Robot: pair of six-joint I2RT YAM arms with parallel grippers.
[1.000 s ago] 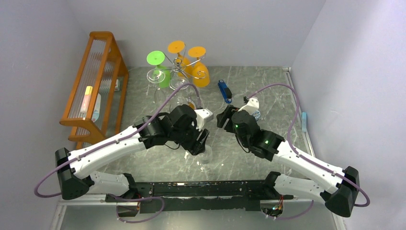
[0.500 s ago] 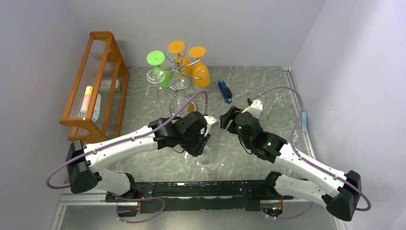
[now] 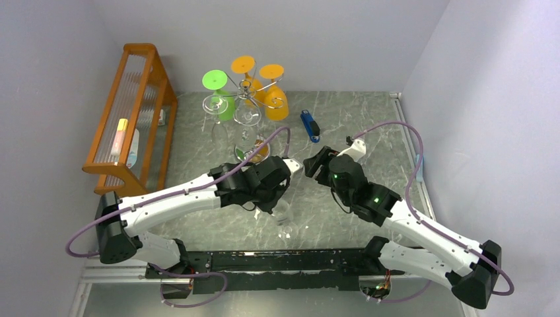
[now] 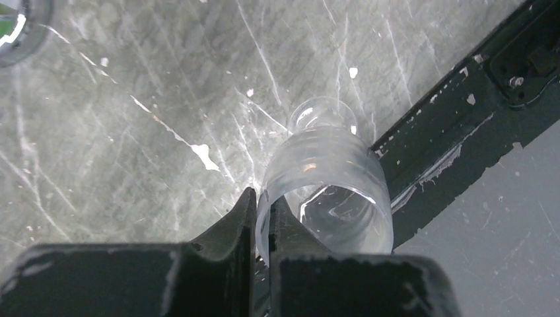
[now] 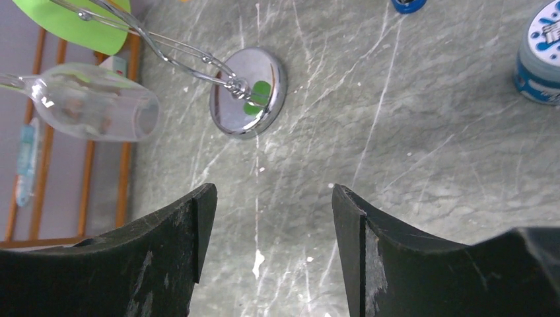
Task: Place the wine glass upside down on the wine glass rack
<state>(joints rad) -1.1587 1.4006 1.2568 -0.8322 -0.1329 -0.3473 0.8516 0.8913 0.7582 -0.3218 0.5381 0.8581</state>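
A clear wine glass (image 3: 284, 216) stands upright near the table's front edge, seen from above in the left wrist view (image 4: 330, 173). My left gripper (image 3: 277, 201) (image 4: 263, 203) is shut on the glass's rim, one finger inside the bowl and one outside. The chrome wine glass rack (image 3: 249, 90) stands at the back, its mirrored base (image 5: 248, 93) on the table. Glasses with green and orange feet hang from it, along with a clear one (image 5: 92, 109). My right gripper (image 3: 312, 165) (image 5: 274, 198) hovers open over bare table to the right of the rack's base.
An orange wooden shelf (image 3: 132, 112) stands at the back left. A blue object (image 3: 309, 125) lies right of the rack. A blue-lidded round container (image 5: 541, 59) sits beyond my right gripper. A black rail (image 4: 462, 112) runs along the near edge beside the glass.
My left gripper has moved down to the clear glass and closed on its rim. The right arm has shifted slightly right, its jaws as wide as before.
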